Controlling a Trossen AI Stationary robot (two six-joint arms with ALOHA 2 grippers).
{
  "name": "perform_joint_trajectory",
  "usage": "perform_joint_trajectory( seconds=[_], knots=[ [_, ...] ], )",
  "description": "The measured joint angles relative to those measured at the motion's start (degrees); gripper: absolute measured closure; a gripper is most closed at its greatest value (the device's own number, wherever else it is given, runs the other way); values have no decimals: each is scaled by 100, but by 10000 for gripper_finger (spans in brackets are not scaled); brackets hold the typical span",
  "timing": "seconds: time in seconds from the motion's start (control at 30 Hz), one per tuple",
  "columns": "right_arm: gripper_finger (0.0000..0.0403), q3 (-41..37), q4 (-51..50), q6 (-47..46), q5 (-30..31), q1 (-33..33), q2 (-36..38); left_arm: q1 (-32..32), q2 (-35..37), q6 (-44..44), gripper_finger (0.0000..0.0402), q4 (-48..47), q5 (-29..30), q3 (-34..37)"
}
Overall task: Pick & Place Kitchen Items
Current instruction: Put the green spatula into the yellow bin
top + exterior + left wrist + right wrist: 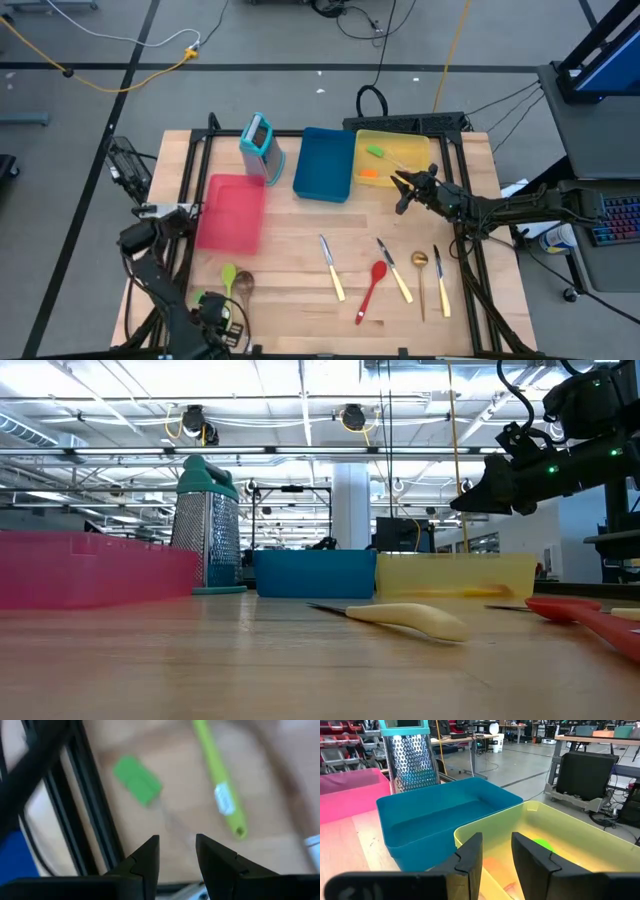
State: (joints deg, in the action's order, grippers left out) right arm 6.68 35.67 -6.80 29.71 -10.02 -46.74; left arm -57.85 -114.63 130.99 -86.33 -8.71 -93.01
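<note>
pale wood-plank table [300, 290]; right pincer [402, 184], slightly spread, empty, above glossy yellow plastic tray [400, 146].

The left end effector [177, 851] hangs over the wooden counter [270, 815], its two dark fingers [145, 857] set slightly apart with nothing between them. A green mini spatula [137, 781] lies at eleven o'clock; a green handle [219, 780] with a white sticker lies at one o'clock.
</note>
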Motion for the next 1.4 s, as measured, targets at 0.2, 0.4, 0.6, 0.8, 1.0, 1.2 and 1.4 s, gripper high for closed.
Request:
perform_joint_trajectory(
  seconds=[0.2, 0.4, 0.6, 0.8, 1.0, 1.2, 1.4],
  knots=[
    [303, 0, 12, 26, 0, 0, 0, 2, 449, -33, 268, -28, 285, 228],
    [303, 0, 11, 41, 0, 0, 0, -4, 1040, -36, 268, 812, 274, 1266],
    [303, 0, -54, 41, 0, 0, 1, -37, 1915, 26, 268, 2090, 107, 2682],
    [303, 0, -215, 43, 0, 0, 2, 40, 2329, 139, 268, 3571, -350, 3897],
    [303, 2, -440, 4, -144, -2, 0, 146, 2327, 172, 268, 4409, -613, 4495],
    [303, 2, -422, 4, -201, 79, 1, 208, 2328, 65, 268, 4467, -825, 4511],
    [303, 2, -419, 2, -293, 76, 2, 292, 2328, 125, 268, 4788, -1467, 4509]
  ],
)
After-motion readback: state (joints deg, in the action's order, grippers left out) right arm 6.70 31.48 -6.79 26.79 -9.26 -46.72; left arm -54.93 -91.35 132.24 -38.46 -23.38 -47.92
